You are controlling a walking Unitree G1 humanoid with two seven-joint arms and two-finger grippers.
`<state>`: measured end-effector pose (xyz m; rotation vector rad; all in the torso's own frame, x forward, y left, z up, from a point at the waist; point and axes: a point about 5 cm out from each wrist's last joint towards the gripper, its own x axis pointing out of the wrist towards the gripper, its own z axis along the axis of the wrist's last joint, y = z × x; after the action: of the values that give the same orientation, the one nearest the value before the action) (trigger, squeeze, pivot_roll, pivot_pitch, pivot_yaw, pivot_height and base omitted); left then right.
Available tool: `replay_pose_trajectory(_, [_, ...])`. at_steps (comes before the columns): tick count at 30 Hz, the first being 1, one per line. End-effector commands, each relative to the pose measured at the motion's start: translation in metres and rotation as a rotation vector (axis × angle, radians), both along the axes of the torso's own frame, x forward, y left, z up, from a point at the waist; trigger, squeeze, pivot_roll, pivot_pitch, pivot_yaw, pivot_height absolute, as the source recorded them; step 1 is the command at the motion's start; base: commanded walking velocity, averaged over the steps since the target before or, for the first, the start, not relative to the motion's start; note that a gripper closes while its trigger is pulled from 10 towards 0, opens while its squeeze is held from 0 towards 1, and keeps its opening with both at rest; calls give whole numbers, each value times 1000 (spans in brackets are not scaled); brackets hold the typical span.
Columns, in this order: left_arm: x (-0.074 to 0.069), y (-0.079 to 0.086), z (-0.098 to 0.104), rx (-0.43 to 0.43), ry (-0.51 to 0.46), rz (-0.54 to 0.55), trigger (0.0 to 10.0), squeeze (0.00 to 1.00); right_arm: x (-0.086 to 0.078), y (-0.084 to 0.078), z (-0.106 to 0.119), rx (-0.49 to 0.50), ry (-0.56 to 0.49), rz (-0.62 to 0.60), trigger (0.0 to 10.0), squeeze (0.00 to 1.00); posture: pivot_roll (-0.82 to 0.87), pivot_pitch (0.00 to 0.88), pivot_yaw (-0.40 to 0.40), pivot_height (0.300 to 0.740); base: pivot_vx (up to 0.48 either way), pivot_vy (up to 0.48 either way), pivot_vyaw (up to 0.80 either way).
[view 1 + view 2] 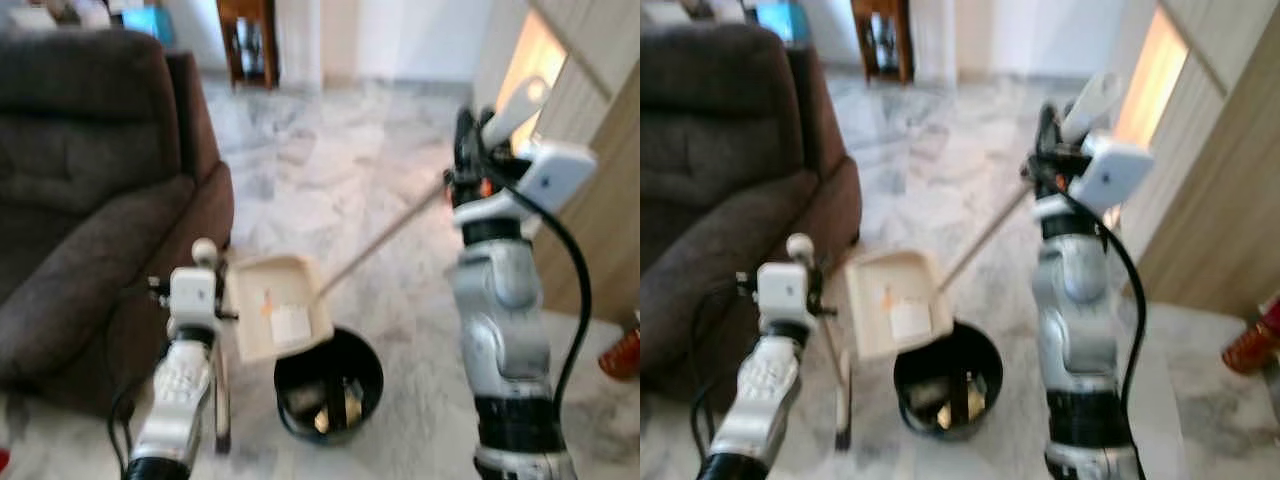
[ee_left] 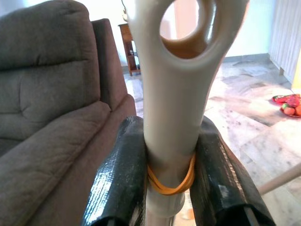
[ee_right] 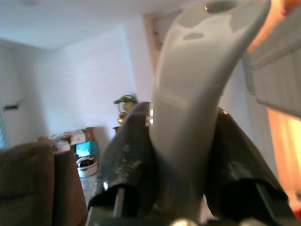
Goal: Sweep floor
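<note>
A cream dustpan hangs tilted above a round black bin on the marble floor, with a white scrap and orange bits lying in the pan. Its long pole rises to my right gripper, which is shut on the pale grip at chest height. My left gripper is shut on the cream broom handle, which has a hanging hole and a yellow rubber band. The broom's stick runs down to the floor beside the bin. Some debris lies inside the bin.
A dark brown sofa fills the left side, close to my left arm. A wooden panel wall stands on the right, with a red object at its foot. A wooden stand is far back. Marble floor stretches ahead.
</note>
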<state>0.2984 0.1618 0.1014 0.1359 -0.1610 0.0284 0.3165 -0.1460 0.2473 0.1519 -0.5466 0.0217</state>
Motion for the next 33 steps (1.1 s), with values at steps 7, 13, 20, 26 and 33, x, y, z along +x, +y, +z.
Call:
replay_pose_trajectory(7, [1,2,7,7,-34,2,10000,0,-10,10,19,-39,-130,16,10000,0,141,0,17,740,0,0,0])
replay_pose_trajectory(13, [1,3,7,8,-33,4,10000,0,-15,16,20,-150,-178,2,10000,0,137,0,19,740,0,0,0])
replay_pose_trajectory(20, [0,2,7,8,-34,2,10000,0,-21,34,15,-255,-212,42,10000,0,138,0,19,740,0,0,0])
replay_pose_trajectory(26, [0,2,7,5,-35,3,10000,0,-32,64,6,-361,-254,141,10000,0,137,0,18,740,0,0,0])
replay_pose_trajectory(33, [0,2,7,3,-36,5,10000,0,-44,91,-1,-512,-324,246,10000,0,137,0,17,740,0,0,0])
